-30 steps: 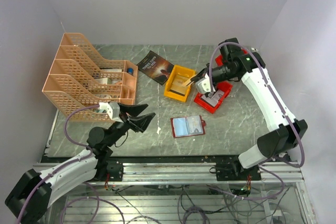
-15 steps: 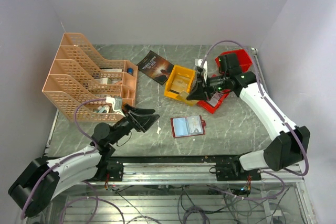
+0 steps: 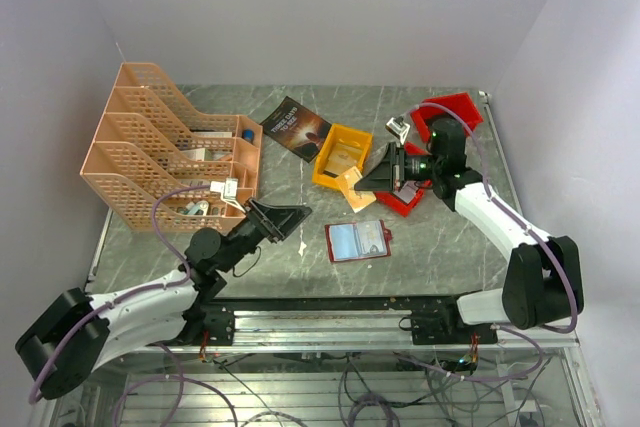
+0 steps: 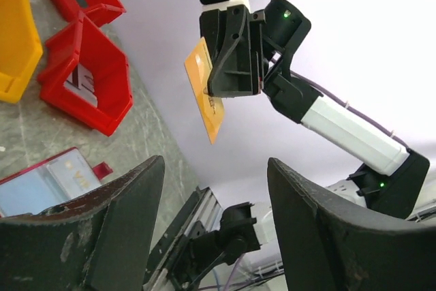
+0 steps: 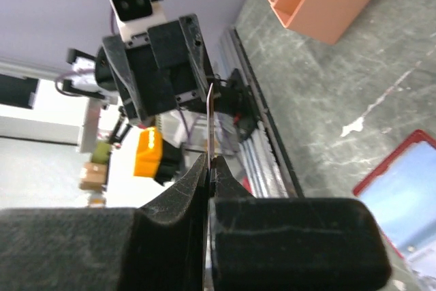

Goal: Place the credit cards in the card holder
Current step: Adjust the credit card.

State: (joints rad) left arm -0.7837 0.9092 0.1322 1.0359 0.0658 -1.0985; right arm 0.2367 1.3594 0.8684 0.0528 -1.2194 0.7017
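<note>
Step in hand: carrying a card over. Right gripper [image 3: 368,179] is clamped on an orange card [image 3: 354,190], held in the air above mid-bench. The card holder [image 3: 357,241] lies open toward the near edge. Left gripper [image 3: 284,217] has its fingers apart and is empty. Next, probably: take hold of the card with the left gripper too. The left wrist view shows the card's face; the right wrist view shows only its edge.

The table [image 3: 450,237] is being lit brightly and evenly from above, and only faint, soft shadows are being cast. In the left wrist view, the orange card [image 4: 204,93] is being set against a washed-out pale wall, and the left gripper [image 4: 216,165] is being rendered dark. The right gripper [image 5: 208,161] is being blurred at close range, and a patch at the left edge is being overexposed.
</note>
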